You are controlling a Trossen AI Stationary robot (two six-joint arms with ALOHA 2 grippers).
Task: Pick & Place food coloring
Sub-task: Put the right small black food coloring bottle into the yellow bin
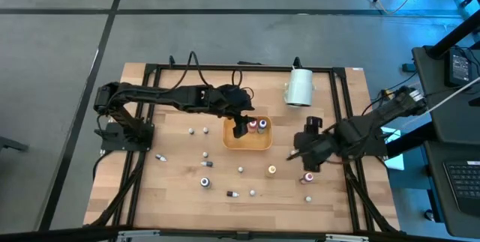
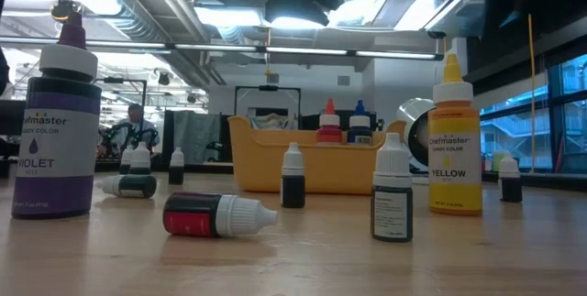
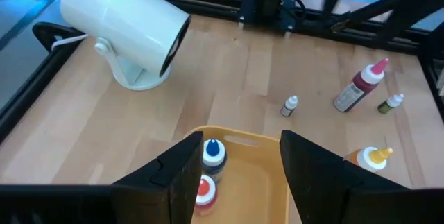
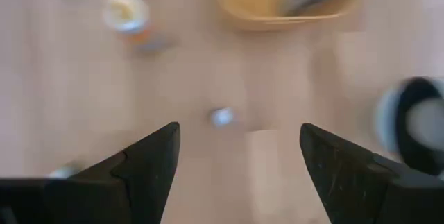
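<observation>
**Orange tray part-filled, bottles scattered around it**

Wooden worktop (image 1: pixel 180 189) strewn with small food coloring bottles. Tray (image 1: pixel 247 144) near the middle, holding a blue-capped bottle (image 3: pixel 214 156) and a red-capped one (image 3: pixel 202 188). Left jaws over the tray, spread apart, gripping nothing. Right jaws over the worktop just beside a dark-red bottle (image 1: pixel 307 176), spread wide, also empty.

Probably a pick with the right arm next. Centre the jaws on the bottle's body, not on the narrow cap. Come straight down and close gently so as not to tip it. Lift the left jaws clear of the tray before carrying anything over, to avoid a clash between arms. Mind the yellow-capped bottle (image 1: pixel 271 170) nearby.

From above: the whole scatter and both arms, but no labels. From table height: violet bottle (image 2: pixel 57 131) and yellow bottle (image 2: pixel 453 145) upright, a red one (image 2: pixel 215 215) on its side, neither arm plainly seen. From the left wrist: the tray's contents, plus a white cylinder (image 3: pixel 125 33) beyond. From the right wrist: open jaws with a small bottle between, plus the tray, the yellow-capped bottle and the white cylinder.
</observation>
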